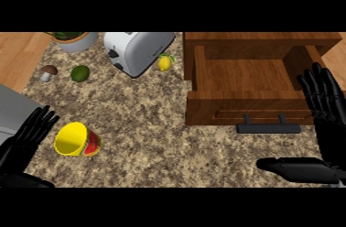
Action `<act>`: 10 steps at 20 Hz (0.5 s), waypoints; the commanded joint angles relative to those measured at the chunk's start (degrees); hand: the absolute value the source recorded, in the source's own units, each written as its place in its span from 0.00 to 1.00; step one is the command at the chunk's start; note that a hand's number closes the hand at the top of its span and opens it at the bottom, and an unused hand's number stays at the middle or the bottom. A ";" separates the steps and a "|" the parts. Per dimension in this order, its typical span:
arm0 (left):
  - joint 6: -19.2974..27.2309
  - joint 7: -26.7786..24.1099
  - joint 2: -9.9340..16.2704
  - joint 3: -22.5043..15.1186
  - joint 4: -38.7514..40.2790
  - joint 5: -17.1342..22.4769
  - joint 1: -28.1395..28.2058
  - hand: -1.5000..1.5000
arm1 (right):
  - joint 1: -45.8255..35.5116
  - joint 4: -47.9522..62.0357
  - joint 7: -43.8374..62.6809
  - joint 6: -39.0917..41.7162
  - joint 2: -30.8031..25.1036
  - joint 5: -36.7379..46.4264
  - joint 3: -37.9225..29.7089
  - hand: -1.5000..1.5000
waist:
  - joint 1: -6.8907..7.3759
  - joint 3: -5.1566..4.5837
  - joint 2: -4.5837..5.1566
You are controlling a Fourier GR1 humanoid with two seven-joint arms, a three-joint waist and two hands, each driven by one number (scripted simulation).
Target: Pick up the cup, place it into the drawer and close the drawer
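Both hands — left hand [25,138] and right hand [326,112] — are held straight-fingered, grasping nothing; the upright cup [76,139] is best wrapped at its side before the drawer [238,76] is approached.

A yellow cup [76,139] is seen standing upright on the granite counter [155,125], well left of the open wooden drawer [246,79]. Open hands, left [25,141] and right [327,114], are raised beside cup and drawer.
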 commanded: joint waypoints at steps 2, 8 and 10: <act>0.29 -11.43 1.77 -0.06 16.91 -7.79 -6.75 0.00 | 1.22 0.43 -2.20 0.48 0.83 0.20 -0.54 0.00 | -0.12 0.01 0.02; 1.79 -20.99 3.68 -0.90 32.72 -11.40 -13.27 0.00 | 1.36 -2.28 0.00 0.55 1.68 1.10 1.67 0.00 | -0.65 -0.06 0.11; 0.81 -26.68 4.59 -1.30 34.94 -12.27 -10.05 0.00 | -1.98 2.82 -1.82 1.85 -0.36 -1.88 -2.81 0.00 | -0.34 -0.06 0.17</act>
